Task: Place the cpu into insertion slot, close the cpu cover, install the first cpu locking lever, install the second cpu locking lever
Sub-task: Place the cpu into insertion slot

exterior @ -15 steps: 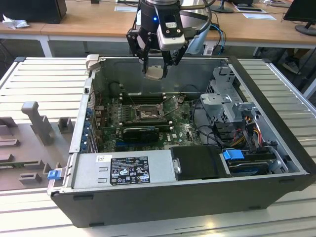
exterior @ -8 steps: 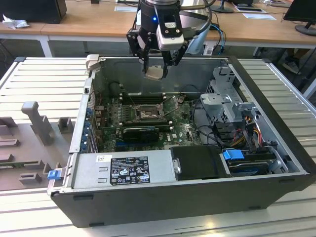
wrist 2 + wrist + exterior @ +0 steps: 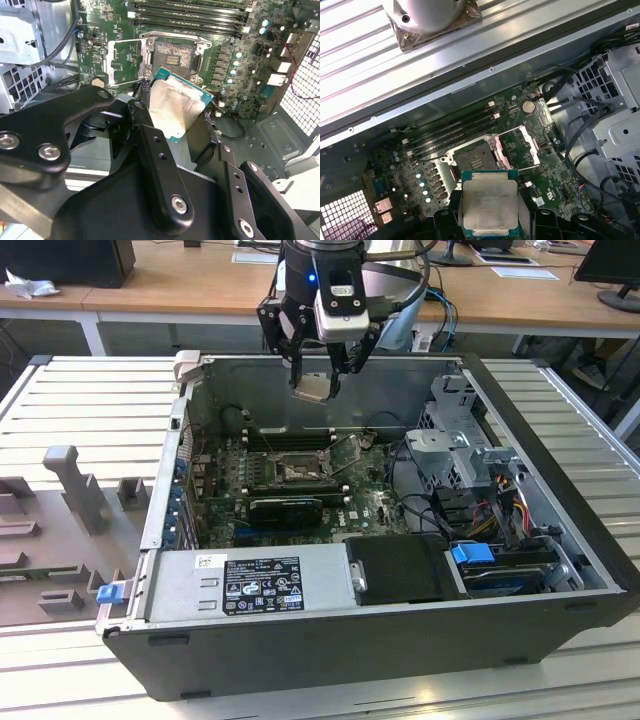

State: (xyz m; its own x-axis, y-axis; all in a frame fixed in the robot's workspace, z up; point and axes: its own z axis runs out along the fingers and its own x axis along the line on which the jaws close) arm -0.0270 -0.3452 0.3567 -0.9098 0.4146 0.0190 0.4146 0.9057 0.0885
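Computer case [image 3: 330, 650]: lid off, motherboard [image 3: 375, 508] exposed.
Gripper [image 3: 316, 375]: clamped on the cpu [image 3: 311, 389], held high over the case.
Cpu cover [image 3: 125, 62]: swung open beside the insertion slot [image 3: 174, 59].
Care: the cpu is judged best kept level, squared to the slot, never dragged across its pins.

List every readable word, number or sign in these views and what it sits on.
None can be read.
power supply label: print too small.
white sticker beside it: blurred.
cpu top: no legible marking.
motherboard markings: too small.
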